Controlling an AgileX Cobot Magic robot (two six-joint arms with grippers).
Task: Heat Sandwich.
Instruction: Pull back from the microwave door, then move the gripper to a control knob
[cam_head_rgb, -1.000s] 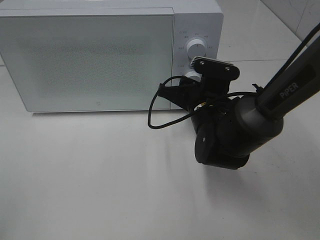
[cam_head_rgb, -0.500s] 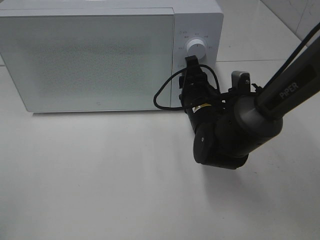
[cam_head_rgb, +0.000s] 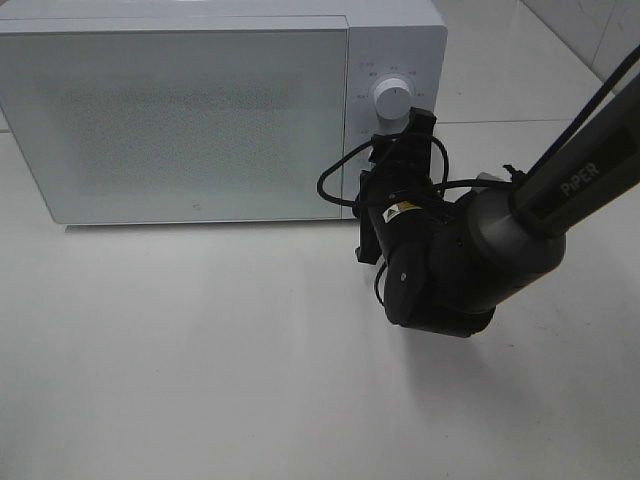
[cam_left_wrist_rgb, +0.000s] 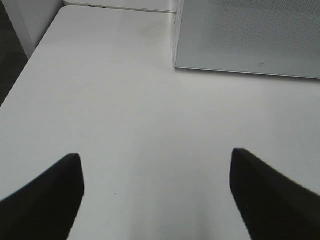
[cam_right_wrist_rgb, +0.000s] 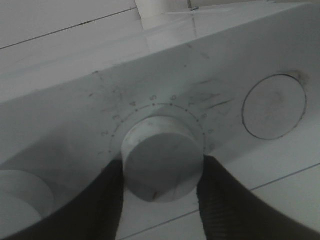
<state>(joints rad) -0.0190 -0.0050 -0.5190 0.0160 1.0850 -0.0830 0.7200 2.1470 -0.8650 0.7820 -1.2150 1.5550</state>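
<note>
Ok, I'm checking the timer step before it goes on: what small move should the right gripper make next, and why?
Probably twist the wrist to turn the numbered dial. The right gripper has its fingers against both sides of that dial. The microwave door is closed, and the left gripper hangs open over the table, so nothing else seems pending.

Bright diffuse light, faint soft shadows

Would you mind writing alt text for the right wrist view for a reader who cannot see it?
The right end effector grips a white dial on the microwave's panel, one dark finger on each side. Numbered tick marks arc around the dial; a round button and part of a second dial flank it.
</note>
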